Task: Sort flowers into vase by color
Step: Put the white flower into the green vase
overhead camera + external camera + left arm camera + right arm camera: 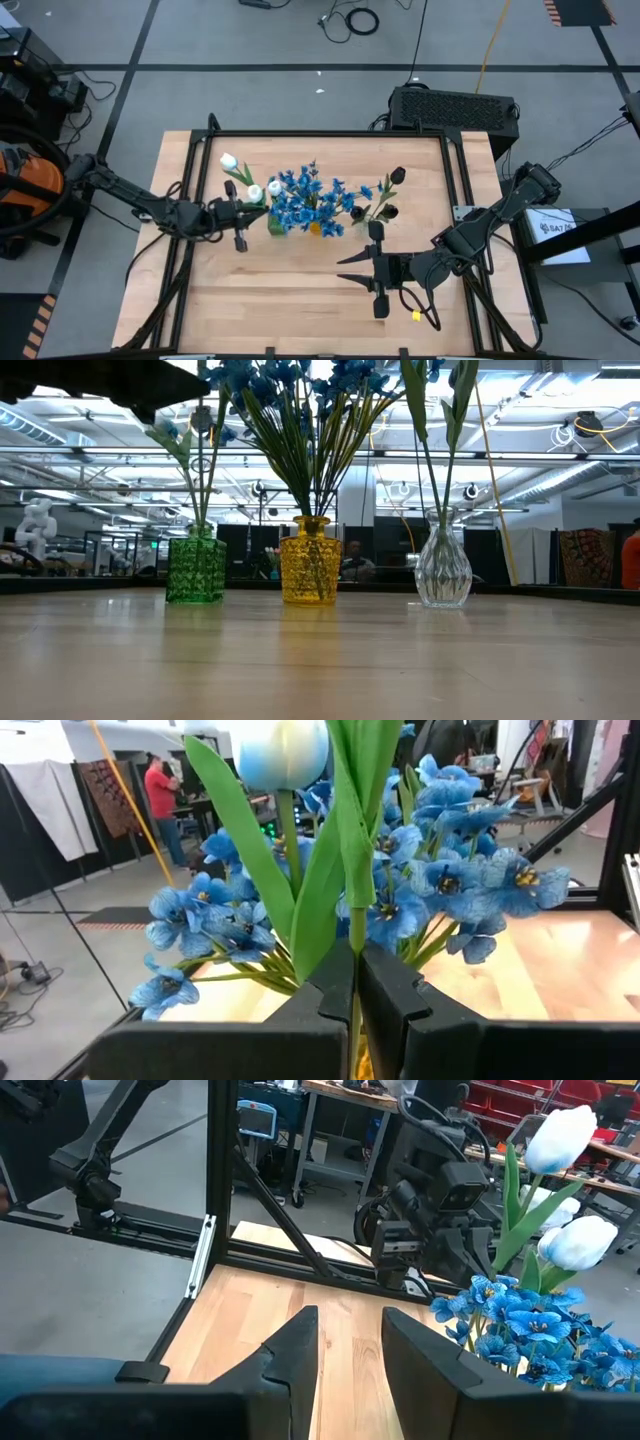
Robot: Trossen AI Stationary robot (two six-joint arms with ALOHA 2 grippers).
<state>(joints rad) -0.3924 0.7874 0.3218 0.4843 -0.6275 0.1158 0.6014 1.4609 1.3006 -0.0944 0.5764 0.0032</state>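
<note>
From above, I see my left gripper [241, 222] beside the green vase [276, 224], right gripper [372, 278] idle mid-counter [300, 300]. My left wrist shows jaws clamped on a white tulip's stem [355, 935]. My right wrist shows jaws apart, empty.

Grey floor [250, 40] with cables [352, 20]; ceiling strip lights [560, 460] overhead.

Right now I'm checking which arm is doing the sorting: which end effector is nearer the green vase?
Left. The left end effector is beside the green vase, shut on a white tulip stem; the right end effector waits apart, nearer the table's front.
</note>
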